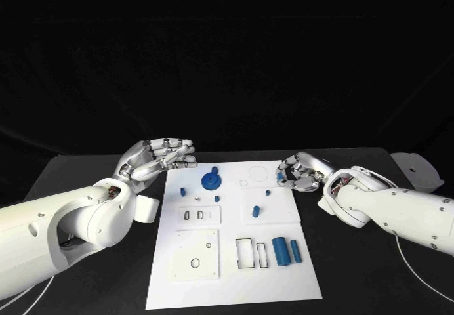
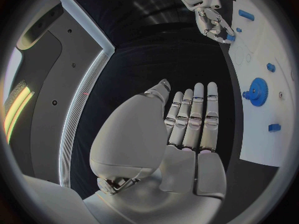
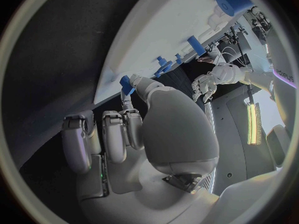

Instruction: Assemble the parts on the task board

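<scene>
The white task board (image 1: 227,269) lies in the middle of the black table. On its far part stand a blue gear (image 1: 211,179) and several small blue pegs, one of them (image 1: 255,210) near the middle. Two blue cylinders (image 1: 287,250) lie side by side near the right edge. My left hand (image 1: 161,157) hovers at the board's far left corner, fingers stretched out and holding nothing (image 2: 190,119). My right hand (image 1: 301,174) is at the board's far right edge and pinches a small blue part (image 3: 127,84) between thumb and a fingertip.
Raised white plates with slots and holes (image 1: 195,252) sit on the board's near left, and outlined rectangular pockets (image 1: 250,252) lie beside the cylinders. A white object (image 1: 421,172) sits at the table's far right. Bare black table flanks the board.
</scene>
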`<action>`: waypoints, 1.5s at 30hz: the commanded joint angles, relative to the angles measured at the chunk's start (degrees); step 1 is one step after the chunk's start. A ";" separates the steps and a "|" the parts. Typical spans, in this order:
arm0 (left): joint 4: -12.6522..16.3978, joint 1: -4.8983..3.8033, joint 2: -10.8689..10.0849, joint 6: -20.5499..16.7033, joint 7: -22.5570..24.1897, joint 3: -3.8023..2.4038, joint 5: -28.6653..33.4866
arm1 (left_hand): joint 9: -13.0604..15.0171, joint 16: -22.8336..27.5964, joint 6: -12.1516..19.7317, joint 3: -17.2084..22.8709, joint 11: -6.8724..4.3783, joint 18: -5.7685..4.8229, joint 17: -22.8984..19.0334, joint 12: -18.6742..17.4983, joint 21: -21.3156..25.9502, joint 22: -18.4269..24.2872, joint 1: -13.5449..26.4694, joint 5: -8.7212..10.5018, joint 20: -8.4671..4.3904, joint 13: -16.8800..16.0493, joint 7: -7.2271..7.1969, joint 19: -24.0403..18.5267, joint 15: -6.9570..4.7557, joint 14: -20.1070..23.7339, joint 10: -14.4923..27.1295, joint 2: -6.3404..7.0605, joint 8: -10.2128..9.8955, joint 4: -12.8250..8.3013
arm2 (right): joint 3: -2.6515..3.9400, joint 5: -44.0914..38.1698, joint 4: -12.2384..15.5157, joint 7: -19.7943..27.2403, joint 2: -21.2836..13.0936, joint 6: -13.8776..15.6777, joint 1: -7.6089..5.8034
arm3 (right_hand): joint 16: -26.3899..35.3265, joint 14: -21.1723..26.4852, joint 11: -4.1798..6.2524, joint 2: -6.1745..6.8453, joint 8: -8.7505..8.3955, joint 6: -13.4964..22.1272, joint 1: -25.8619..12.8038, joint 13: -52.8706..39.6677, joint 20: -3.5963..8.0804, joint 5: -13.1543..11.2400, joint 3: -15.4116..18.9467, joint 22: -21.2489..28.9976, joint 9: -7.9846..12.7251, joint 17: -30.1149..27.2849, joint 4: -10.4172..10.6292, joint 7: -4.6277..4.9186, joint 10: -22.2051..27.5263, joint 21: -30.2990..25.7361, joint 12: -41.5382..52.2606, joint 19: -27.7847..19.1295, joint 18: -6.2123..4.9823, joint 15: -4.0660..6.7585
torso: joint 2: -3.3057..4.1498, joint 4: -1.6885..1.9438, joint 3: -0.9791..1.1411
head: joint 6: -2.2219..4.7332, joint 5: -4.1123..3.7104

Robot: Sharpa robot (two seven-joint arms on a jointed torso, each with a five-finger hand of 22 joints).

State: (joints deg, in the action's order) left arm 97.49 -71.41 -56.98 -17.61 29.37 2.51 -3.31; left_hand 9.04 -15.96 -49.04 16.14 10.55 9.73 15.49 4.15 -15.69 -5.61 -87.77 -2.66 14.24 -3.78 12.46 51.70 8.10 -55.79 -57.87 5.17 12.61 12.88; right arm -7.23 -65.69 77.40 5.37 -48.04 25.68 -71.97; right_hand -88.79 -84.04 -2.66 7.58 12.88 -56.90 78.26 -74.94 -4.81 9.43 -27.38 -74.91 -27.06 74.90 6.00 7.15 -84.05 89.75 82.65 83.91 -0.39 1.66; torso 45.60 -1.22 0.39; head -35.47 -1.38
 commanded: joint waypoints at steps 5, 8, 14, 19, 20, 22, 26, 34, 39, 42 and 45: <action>-0.41 -0.05 0.18 1.08 0.23 -0.04 0.17 | -0.06 0.20 -0.12 0.33 0.22 0.77 0.12 -0.34 0.31 0.08 0.78 -0.20 0.10 -0.07 1.44 0.46 -0.04 0.15 -0.19 0.01 -0.26 0.13 | 0.22 -0.87 6.44 -4.38 -1.19 2.83 -1.64 | -0.25 -5.39 0.20 -1.57 0.73 0.48 0.17 -8.42 0.07 -1.52 -0.99 -15.09 -1.15 12.76 -0.28 -0.06 0.28 0.25 -1.01 6.09 0.39 -0.23 | -0.21 -0.04 -0.12 | -0.07 0.20; -0.91 -0.05 0.43 1.11 0.19 -0.04 0.17 | -0.06 0.20 -0.12 0.33 0.22 0.77 0.12 -0.34 0.31 0.08 0.78 -0.20 0.10 -0.07 1.44 0.46 -0.04 0.15 -0.19 0.01 -0.26 0.13 | 0.25 -2.00 9.85 -7.13 -1.39 3.22 -2.44 | -0.24 -5.39 0.19 -1.78 0.80 0.53 0.12 -8.35 0.05 -1.60 -1.13 -15.09 -1.21 12.74 -0.28 -0.06 0.35 0.25 -1.11 6.09 0.39 -0.25 | -0.38 -0.08 -0.15 | -0.12 0.48; -2.80 -0.05 1.57 1.19 0.28 -0.04 0.17 | -0.06 0.21 -0.14 0.36 0.21 0.77 0.13 -0.33 0.32 0.09 0.77 -0.20 0.09 -0.07 1.42 0.47 -0.04 0.15 -0.20 0.01 -0.25 0.12 | 0.23 -5.24 15.12 -12.12 0.47 3.87 -3.12 | -0.20 -5.36 0.19 -1.90 0.88 0.53 0.09 -8.25 0.03 -1.64 -1.23 -15.09 -1.26 12.64 -0.30 -0.08 0.43 0.25 -1.24 6.09 0.39 -0.26 | -0.98 -0.20 -0.27 | -0.73 1.55; -4.57 -0.05 2.79 1.12 0.39 -0.03 0.17 | -0.06 0.21 -0.14 0.36 0.21 0.77 0.13 -0.33 0.32 0.09 0.77 -0.20 0.09 -0.07 1.42 0.47 -0.04 0.15 -0.20 0.01 -0.25 0.12 | -0.05 -7.92 16.85 -14.92 4.16 3.34 -2.69 | -0.20 -5.37 0.22 -1.91 0.98 0.54 0.17 -8.24 0.02 -1.65 -1.35 -15.09 -1.34 12.66 -0.50 -0.11 0.43 0.25 -1.27 6.09 0.39 -0.24 | -1.56 -0.14 -0.50 | -1.37 1.86; -4.90 -0.05 3.04 1.12 0.40 -0.03 0.17 | -0.06 0.21 -0.14 0.36 0.21 0.77 0.13 -0.33 0.32 0.09 0.77 -0.20 0.09 -0.07 1.42 0.47 -0.04 0.15 -0.20 0.01 -0.25 0.12 | -0.14 -8.67 16.96 -15.40 5.11 3.09 -2.49 | -0.25 -5.40 0.23 -1.83 1.02 0.57 0.18 -8.25 0.02 -1.72 -1.36 -15.09 -1.38 12.78 -0.60 -0.11 0.41 0.25 -1.25 6.09 0.39 -0.24 | -1.65 -0.14 -0.55 | -1.42 1.86; -5.51 -0.05 3.46 1.11 0.42 -0.03 0.23 | -0.06 0.21 -0.14 0.36 0.21 0.77 0.13 -0.33 0.32 0.09 0.77 -0.20 0.09 -0.07 1.42 0.47 -0.04 0.15 -0.20 0.01 -0.25 0.12 | -0.33 -9.87 16.95 -16.17 6.78 2.66 -2.08 | -0.25 -5.39 0.23 -1.81 1.04 0.58 0.17 -8.31 0.02 -1.77 -1.36 -15.09 -1.39 12.77 -0.63 -0.10 0.36 0.25 -1.18 6.09 0.39 -0.24 | -1.88 -0.09 -0.70 | -1.67 1.86; -6.53 -0.05 4.11 0.88 0.49 -0.03 0.44 | -0.06 0.22 -0.17 0.45 0.19 0.77 0.18 -0.32 0.32 0.10 0.75 -0.20 0.09 -0.07 1.39 0.47 -0.05 0.14 -0.23 -0.02 -0.25 0.11 | -0.66 -11.88 16.33 -17.39 9.64 2.12 -1.10 | -0.28 -5.41 0.22 -1.79 1.06 0.59 0.16 -8.34 0.02 -1.81 -1.37 -15.09 -1.41 12.84 -0.66 -0.10 0.32 0.25 -1.14 6.09 0.39 -0.24 | -2.15 0.01 -0.93 | -1.94 1.88; -7.49 -0.05 4.88 0.41 0.52 -0.02 0.86 | -0.05 0.25 -0.20 0.49 0.17 0.77 0.19 -0.31 0.33 0.11 0.73 -0.19 0.10 -0.08 1.37 0.47 -0.05 0.18 -0.26 -0.03 -0.24 0.10 | -1.00 -15.68 13.68 -19.25 14.67 2.18 2.15 | -0.30 -5.43 0.17 -1.55 1.02 0.87 0.00 -8.45 0.01 -2.02 -1.35 -15.09 -1.43 12.90 -0.81 -0.01 0.21 0.25 -1.02 6.09 0.39 -0.26 | -2.43 0.25 -1.39 | -2.33 2.23; -7.56 -0.06 5.03 0.29 0.53 -0.01 0.91 | -0.05 0.27 -0.21 0.51 0.17 0.77 0.19 -0.30 0.33 0.12 0.73 -0.19 0.10 -0.08 1.37 0.46 -0.04 0.21 -0.28 -0.03 -0.23 0.09 | -1.13 -17.57 12.10 -19.99 16.68 1.97 3.59 | -0.30 -5.43 0.16 -1.52 1.04 0.86 -0.04 -8.50 0.00 -2.06 -1.34 -15.09 -1.44 12.89 -0.83 -0.01 0.16 0.25 -0.95 6.09 0.39 -0.27 | -2.37 0.27 -1.47 | -2.51 2.60; -7.51 -0.06 5.08 0.30 0.53 -0.01 0.92 | -0.05 0.27 -0.21 0.51 0.17 0.77 0.19 -0.30 0.33 0.12 0.73 -0.19 0.10 -0.08 1.37 0.46 -0.04 0.21 -0.28 -0.03 -0.23 0.09 | -1.19 -18.49 11.42 -20.30 17.44 1.92 4.19 | -0.30 -5.43 0.16 -1.52 1.04 0.86 -0.04 -8.50 0.00 -2.06 -1.34 -15.09 -1.44 12.89 -0.83 -0.01 0.16 0.25 -0.95 6.09 0.39 -0.27 | -2.30 0.29 -1.41 | -2.67 2.79; -7.45 -0.06 5.11 0.35 0.51 -0.01 0.93 | -0.05 0.27 -0.21 0.51 0.17 0.77 0.19 -0.30 0.33 0.12 0.73 -0.19 0.10 -0.08 1.37 0.46 -0.04 0.21 -0.28 -0.03 -0.23 0.09 | -1.23 -19.38 10.86 -20.58 17.98 1.83 4.62 | -0.29 -5.42 0.15 -1.47 1.12 0.81 -0.17 -8.47 -0.01 -2.16 -1.32 -15.09 -1.48 12.87 -0.83 -0.01 0.17 0.25 -0.99 6.09 0.39 -0.28 | -2.27 0.29 -1.32 | -2.71 2.99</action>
State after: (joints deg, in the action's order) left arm 89.90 -71.42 -52.01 -17.59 29.32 2.54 -2.74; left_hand 9.05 -15.96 -49.05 16.30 10.55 9.73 15.61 4.15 -15.69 -5.57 -87.77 -2.66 14.24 -3.78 12.46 51.70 8.10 -55.79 -57.87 5.17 12.61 13.04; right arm -8.46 -81.77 88.40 -13.86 -30.19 28.40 -67.43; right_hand -88.79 -84.03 -2.45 6.11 12.87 -55.56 78.22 -74.91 -4.82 7.39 -28.63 -74.94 -26.96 74.92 5.27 7.25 -83.83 89.75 81.59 83.91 -0.39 1.65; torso 43.25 -0.94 -0.99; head -38.12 1.43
